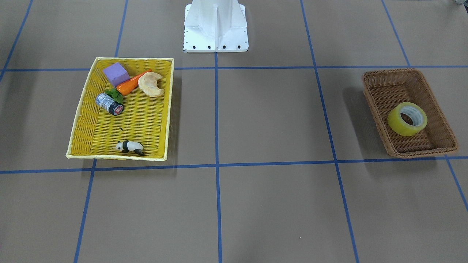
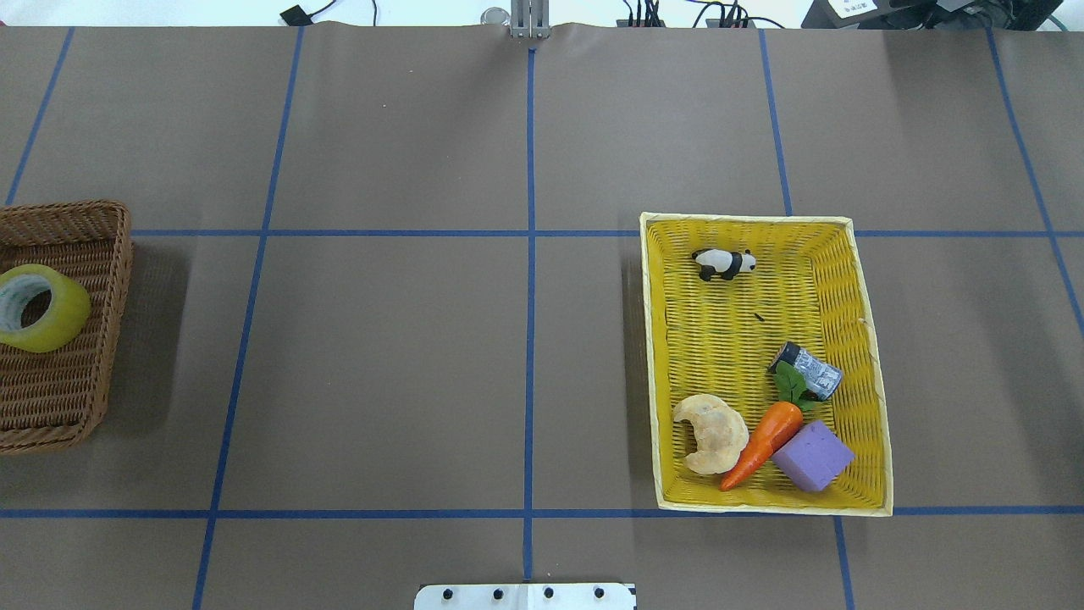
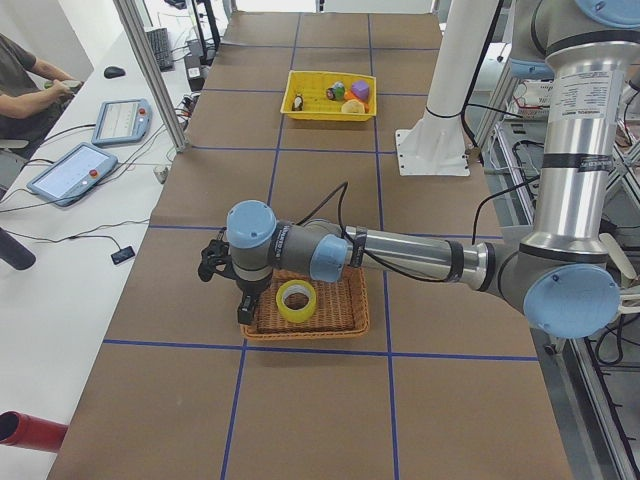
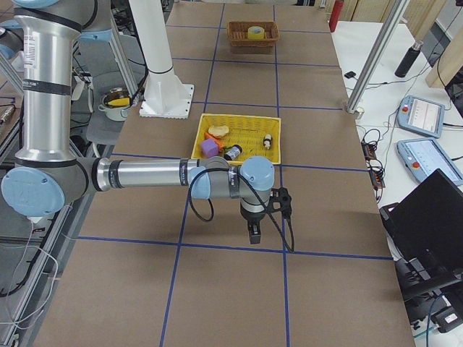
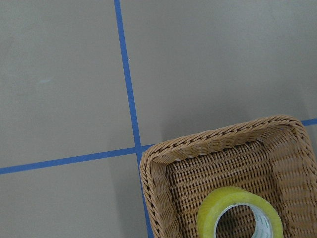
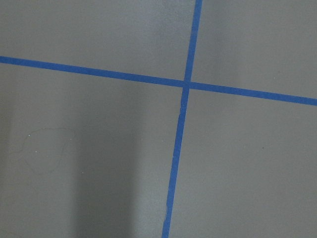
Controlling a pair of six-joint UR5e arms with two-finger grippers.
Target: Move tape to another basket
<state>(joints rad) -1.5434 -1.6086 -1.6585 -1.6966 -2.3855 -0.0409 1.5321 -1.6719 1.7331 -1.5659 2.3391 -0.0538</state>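
Observation:
The tape (image 1: 396, 123) is a yellow-green roll lying tilted inside the brown wicker basket (image 1: 374, 95). Both also show in the overhead view, tape (image 2: 69, 320) in basket (image 2: 51, 398), and in the left wrist view, tape (image 5: 214, 212) in basket (image 5: 208, 144). In the left side view my left gripper (image 3: 246, 308) hangs over the basket's (image 3: 343, 312) outer edge, beside the tape (image 3: 297, 317); I cannot tell if it is open or shut. In the right side view my right gripper (image 4: 254, 231) points down over bare table, away from the far tape (image 4: 255, 32); I cannot tell its state.
A bright yellow woven tray (image 1: 146, 120) holds a purple block, a carrot, a croissant, a small grey cylinder and a panda figure. It shows in the overhead view (image 2: 720, 339) too. The robot's white base (image 1: 215, 25) stands at the table's edge. Blue tape lines grid the brown table.

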